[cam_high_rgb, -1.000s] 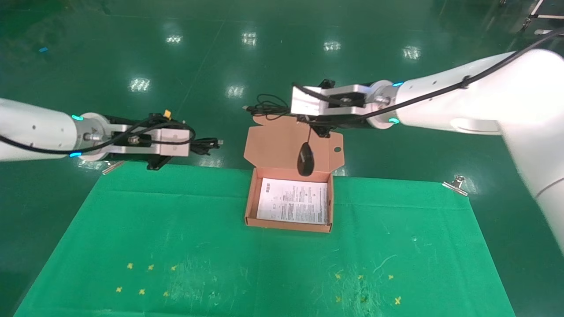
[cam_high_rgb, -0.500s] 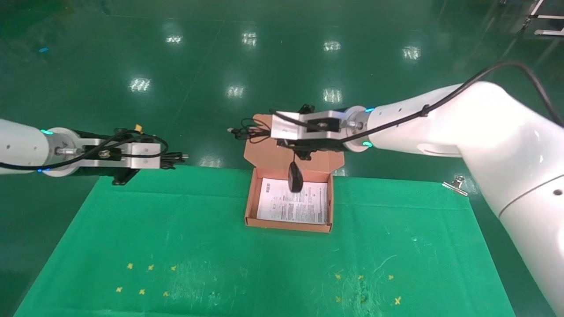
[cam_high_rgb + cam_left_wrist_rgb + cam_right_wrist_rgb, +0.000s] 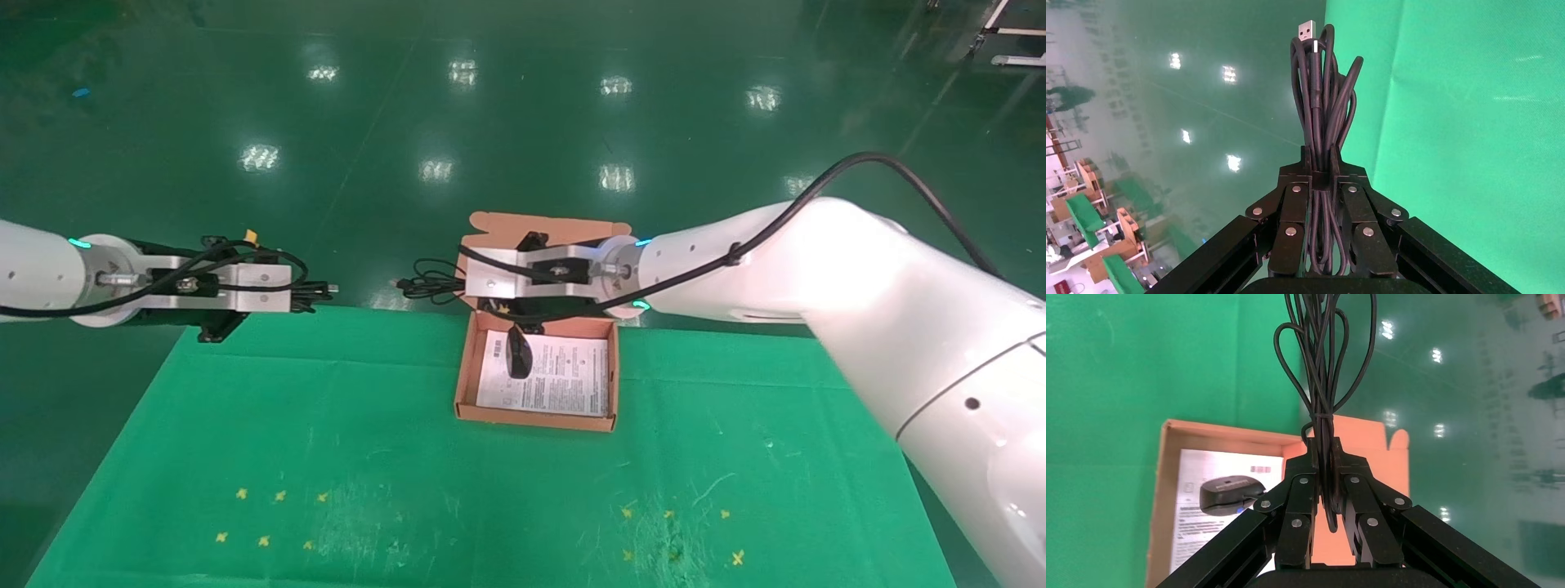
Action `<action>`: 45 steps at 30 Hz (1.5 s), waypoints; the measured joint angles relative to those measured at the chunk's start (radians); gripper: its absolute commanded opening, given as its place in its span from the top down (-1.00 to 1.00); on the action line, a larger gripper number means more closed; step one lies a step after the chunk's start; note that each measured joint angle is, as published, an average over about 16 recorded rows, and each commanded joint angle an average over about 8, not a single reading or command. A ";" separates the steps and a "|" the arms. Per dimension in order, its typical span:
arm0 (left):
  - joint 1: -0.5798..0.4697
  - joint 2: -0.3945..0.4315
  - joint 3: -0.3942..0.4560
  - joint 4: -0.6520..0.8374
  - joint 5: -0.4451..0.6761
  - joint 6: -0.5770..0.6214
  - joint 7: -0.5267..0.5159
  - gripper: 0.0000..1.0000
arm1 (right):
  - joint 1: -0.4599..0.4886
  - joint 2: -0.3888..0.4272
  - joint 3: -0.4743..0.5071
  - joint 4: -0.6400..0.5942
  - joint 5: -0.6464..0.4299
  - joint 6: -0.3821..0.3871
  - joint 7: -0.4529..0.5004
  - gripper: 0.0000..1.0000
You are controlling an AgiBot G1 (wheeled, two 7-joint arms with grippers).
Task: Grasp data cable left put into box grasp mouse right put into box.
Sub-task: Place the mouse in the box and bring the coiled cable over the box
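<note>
Spreading across the lower half of the head view, green cloth (image 3: pixel 490 490). At its 12 o'clock edge, open box (image 3: pixel 462 371), lid back, printed sheet inside. Over the box's far wall, right gripper (image 3: pixel 482 304), clamped on the mouse's bundled cord (image 3: pixel 1324 367); mouse (image 3: pixel 518 356) hanging into the box at the sheet's 10 o'clock corner. At the cloth's 10 o'clock corner, left gripper (image 3: pixel 298 296), pinching the cable (image 3: pixel 1324 104), plug outward.
</note>
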 measured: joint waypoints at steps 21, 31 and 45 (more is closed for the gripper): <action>0.002 -0.002 0.001 -0.008 0.005 0.002 -0.007 1.00 | -0.030 0.001 -0.209 -0.091 0.159 0.120 0.157 0.49; 0.003 0.000 0.001 -0.010 0.003 0.000 -0.006 1.00 | -0.030 0.011 -0.249 -0.106 0.172 0.129 0.182 -1.00; 0.044 0.079 -0.005 0.034 -0.059 -0.081 0.043 1.00 | -0.026 0.121 -0.256 -0.021 0.163 0.134 0.213 -1.00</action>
